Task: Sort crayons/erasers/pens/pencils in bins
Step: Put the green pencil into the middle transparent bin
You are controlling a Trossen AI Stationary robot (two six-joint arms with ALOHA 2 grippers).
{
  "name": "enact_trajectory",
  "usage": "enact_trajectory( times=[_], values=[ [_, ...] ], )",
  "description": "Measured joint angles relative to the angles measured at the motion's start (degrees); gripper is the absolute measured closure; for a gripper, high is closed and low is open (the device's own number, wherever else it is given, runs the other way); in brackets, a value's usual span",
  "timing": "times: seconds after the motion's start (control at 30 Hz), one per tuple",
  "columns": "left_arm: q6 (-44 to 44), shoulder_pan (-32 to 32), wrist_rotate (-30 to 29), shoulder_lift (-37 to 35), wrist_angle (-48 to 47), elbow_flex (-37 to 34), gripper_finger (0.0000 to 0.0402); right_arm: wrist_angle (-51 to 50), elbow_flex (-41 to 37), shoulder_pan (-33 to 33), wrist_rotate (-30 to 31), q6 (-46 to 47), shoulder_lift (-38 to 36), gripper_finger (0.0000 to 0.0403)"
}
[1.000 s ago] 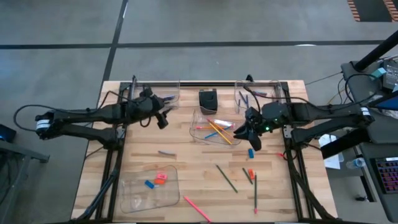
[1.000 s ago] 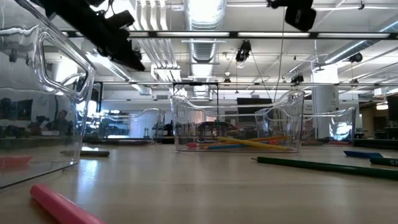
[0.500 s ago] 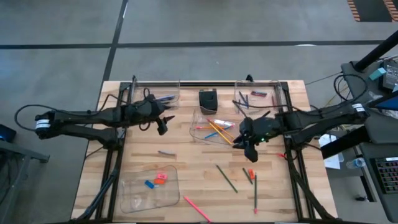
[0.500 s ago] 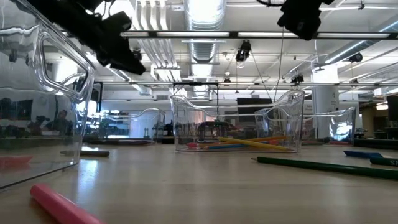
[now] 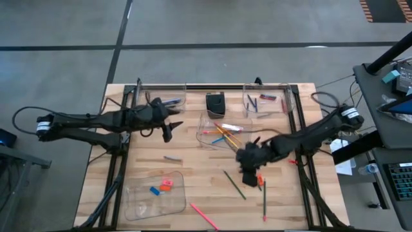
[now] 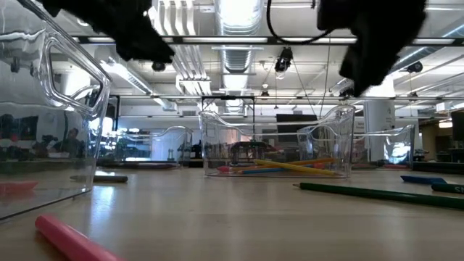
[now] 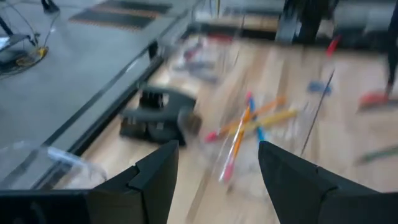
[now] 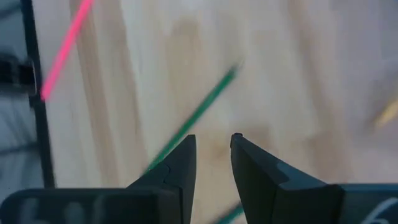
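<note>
My right gripper hangs above the table's near right part. It is narrowly open with nothing between the fingers. A loose green pencil lies flat on the wood below it. A pink pencil lies nearer the front edge. My left gripper stands open and empty in the air, left of the centre bin, which holds several pencils. The near-left bin holds erasers.
A grey crayon lies on the wood left of centre. More sticks lie near the right edge. Two bins and a small black box stand along the far edge. Bare wood shows in the middle.
My right gripper has moved from beside the centre bin toward the table's near edge and downward. It has tipped further down and now hangs over the loose pencils. The blue eraser seen earlier on the wood is now hidden beneath it.
</note>
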Motion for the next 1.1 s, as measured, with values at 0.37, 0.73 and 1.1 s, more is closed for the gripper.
enact_trajectory(
  times=[0.37,0.73,1.1],
  values=[
    [-1.8,-3.2,3.2,0.5,6.2,5.5,0.0195,-0.2,-0.2,13.1,4.2,13.8,9.4,0.0312],
    [-0.2,-4.6,4.1,2.1,17.0,8.0,0.0195,8.9,-0.2,15.1,7.6,21.2,19.1,0.0312],
    [1.3,-4.9,4.7,1.7,16.5,7.0,0.0194,11.0,-0.1,15.1,7.5,20.9,21.0,0.0315]
  ],
)
